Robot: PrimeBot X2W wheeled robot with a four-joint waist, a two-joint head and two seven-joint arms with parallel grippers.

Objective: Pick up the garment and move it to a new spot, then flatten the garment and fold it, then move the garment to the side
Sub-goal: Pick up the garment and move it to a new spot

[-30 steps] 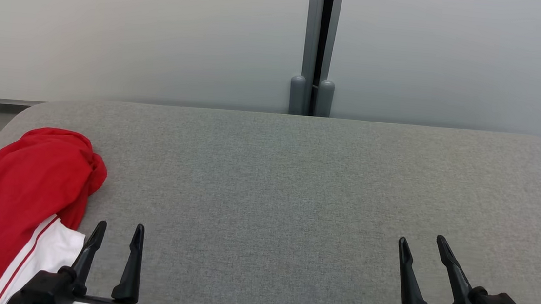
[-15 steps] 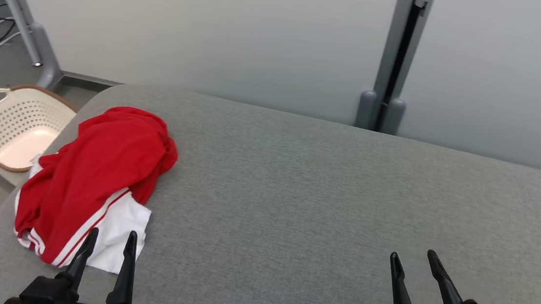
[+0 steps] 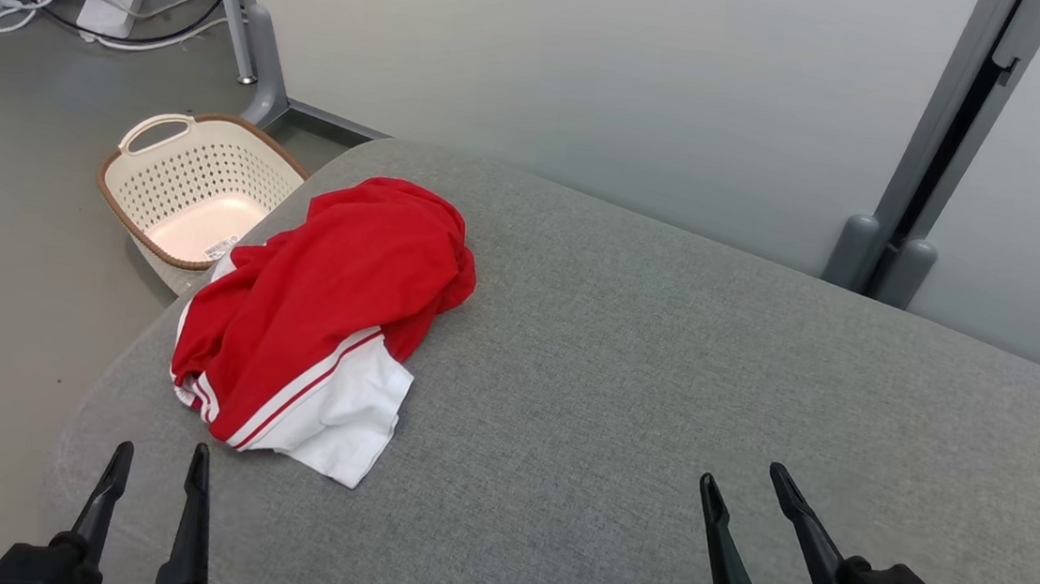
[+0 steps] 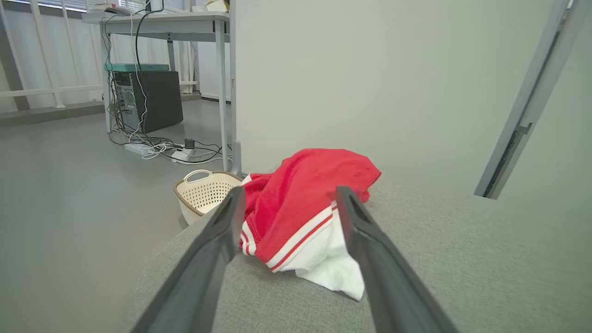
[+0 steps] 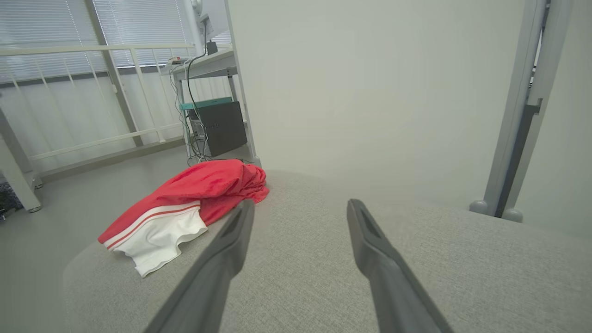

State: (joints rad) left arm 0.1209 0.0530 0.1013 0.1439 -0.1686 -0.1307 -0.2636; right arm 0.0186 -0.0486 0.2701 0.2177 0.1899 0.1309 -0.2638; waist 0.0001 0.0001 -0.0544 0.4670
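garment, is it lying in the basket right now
No, the garment lies crumpled on the grey surface, while the basket sits on the floor beside it.

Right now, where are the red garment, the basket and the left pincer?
red garment (image 3: 342,286), head view, middle of the red cloth.
basket (image 3: 211,166), head view, its holey far wall.
left pincer (image 3: 164,449), head view, midway between its fingertips.

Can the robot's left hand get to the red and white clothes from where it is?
Probably yes. The left gripper is open and empty, and its fingers point toward the garment, which lies crumpled on the grey table ahead of it. Nothing sits between them.
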